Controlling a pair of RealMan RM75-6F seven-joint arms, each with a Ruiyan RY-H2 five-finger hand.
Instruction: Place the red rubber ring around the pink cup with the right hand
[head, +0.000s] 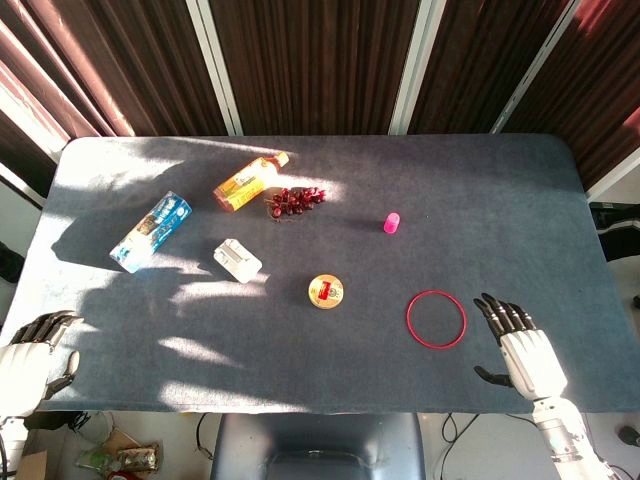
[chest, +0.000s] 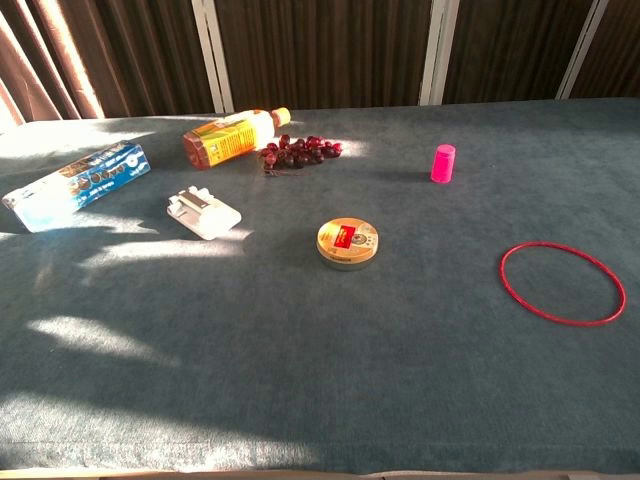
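Blue-grey surface (head: 300, 370) before me carries: red rubber ring (head: 436, 319), pink cup (head: 392, 222), gold tin (head: 327, 292), grapes (head: 296, 200), orange bottle (head: 249, 181), blue packet (head: 151, 231), white block (head: 237, 260).

On the blue-grey table (head: 330, 370), an orange-labelled bottle (head: 248, 181) lies on its side at the back, with a bunch of dark red grapes (head: 295, 200) just beside its cap end. A blue packet (head: 151, 231) lies to the left, a white plastic piece (head: 237, 260) nearer, and 1 round gold tin (head: 327, 291) towards the middle.
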